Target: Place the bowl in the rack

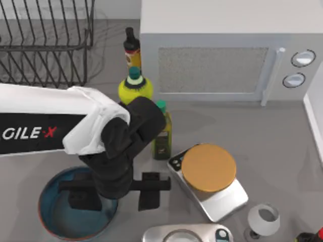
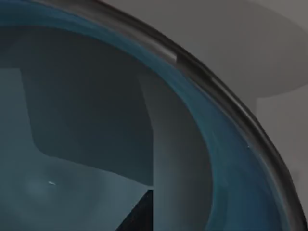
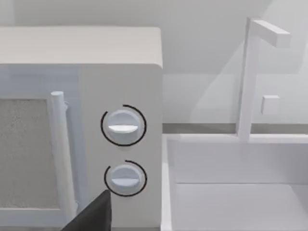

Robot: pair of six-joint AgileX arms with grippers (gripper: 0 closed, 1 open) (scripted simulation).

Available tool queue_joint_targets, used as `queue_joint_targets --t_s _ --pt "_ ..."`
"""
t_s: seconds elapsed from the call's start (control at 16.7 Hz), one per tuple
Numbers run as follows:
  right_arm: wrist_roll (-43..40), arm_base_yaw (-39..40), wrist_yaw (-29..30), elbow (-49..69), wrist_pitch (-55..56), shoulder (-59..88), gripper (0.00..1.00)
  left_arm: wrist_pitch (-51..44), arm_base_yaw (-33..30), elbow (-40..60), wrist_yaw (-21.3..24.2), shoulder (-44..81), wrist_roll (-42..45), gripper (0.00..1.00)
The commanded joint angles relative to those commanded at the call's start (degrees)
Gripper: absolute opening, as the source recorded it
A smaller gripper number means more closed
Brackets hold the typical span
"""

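Observation:
The blue bowl point(image 1: 63, 219) with a reddish-brown rim sits at the front left of the table. My left gripper point(image 1: 116, 194) hangs over its right edge and is open. One finger point(image 1: 83, 199) is inside the bowl and the other stands outside the rim on the right. The left wrist view looks closely at the bowl's greyish inside point(image 2: 72, 144) and its dark rim point(image 2: 216, 86). The wire rack point(image 1: 45, 40) stands at the back left, well apart from the bowl. A dark part of my right gripper point(image 3: 91, 216) shows in front of the microwave.
A white microwave point(image 1: 217, 60) fills the back. Three bottles stand to the right of the rack: dark point(image 1: 132, 50), yellow point(image 1: 135, 86), green point(image 1: 162, 133). A silver scale with an orange disc point(image 1: 208, 167) and a white wine glass point(image 1: 263, 219) sit right of the bowl.

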Motion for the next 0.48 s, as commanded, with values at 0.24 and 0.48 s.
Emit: queue_joint_targets --t_s 0.24,0.48 --pt "0.0 0.0 0.0 0.0 0.0 0.0 1.0 0.0 0.0 0.0 0.0 0.0 0.0 0.25" --pt "0.0 0.0 0.0 0.0 0.0 0.0 1.0 0.0 0.0 0.0 0.0 0.0 0.0 0.0"
